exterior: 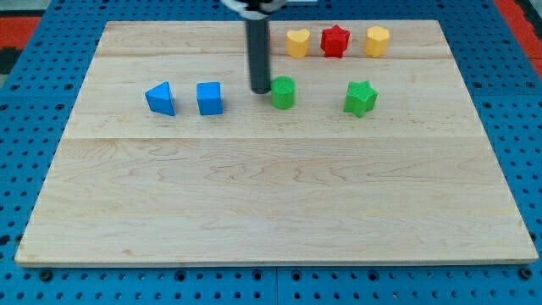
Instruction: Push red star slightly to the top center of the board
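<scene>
Camera view: my tip [259, 90], a bare rod end effector with nothing to open or hold, is resting on the tabletop [271, 195] just left of a green block [283, 92]. The red star [335, 41] is sitting up and to its right, between a yellow heart [297, 42] and a yellow block [377, 41]. The push is looking not yet begun; the approach is still ahead.

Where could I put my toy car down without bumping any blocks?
Anywhere on the board below the blue blocks and green blocks. The top is crowded: red star, yellow blocks, my tip.
</scene>
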Controlling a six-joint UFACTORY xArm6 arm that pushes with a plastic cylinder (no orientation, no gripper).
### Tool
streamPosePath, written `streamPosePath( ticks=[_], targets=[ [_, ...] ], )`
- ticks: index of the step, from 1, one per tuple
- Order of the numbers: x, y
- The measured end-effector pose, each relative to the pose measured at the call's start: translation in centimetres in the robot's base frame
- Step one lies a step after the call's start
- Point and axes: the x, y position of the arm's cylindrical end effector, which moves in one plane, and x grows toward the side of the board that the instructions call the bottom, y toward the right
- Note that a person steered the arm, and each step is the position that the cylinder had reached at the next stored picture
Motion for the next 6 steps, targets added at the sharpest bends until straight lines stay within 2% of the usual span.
streamPosePath(
  ticks=[1,2,4,6],
  targets=[
    [1.0,5.2],
    [-0.6,4.4],
    [-5.7,8.3],
    [-6.6,10.9]
  ],
)
